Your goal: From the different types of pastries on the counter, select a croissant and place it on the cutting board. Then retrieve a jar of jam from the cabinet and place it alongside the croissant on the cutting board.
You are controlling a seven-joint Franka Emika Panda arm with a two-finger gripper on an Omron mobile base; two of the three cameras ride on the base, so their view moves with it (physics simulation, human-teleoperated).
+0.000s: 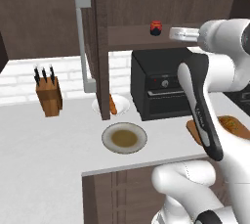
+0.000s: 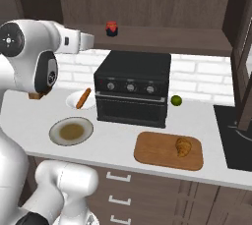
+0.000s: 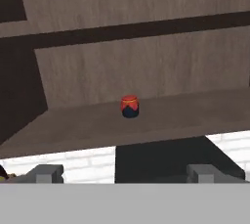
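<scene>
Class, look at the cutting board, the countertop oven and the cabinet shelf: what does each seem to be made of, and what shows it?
Cutting board: looks like wood, matte orange-brown with faint grain.
Countertop oven: probably metal, smooth black, with a glossier, possibly glass door; the render leaves it open.
Cabinet shelf: apparently dark-brown wood or veneer, matte, with streaked grain lines.

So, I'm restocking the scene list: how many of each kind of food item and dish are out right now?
Croissant: 1, on the cutting board
Long narrow pastry: 1, on a white plate
Jar of jam: 1, on the cabinet shelf
Lime: 1
Plates: 2, counting the beige plate
Total: 6
</scene>
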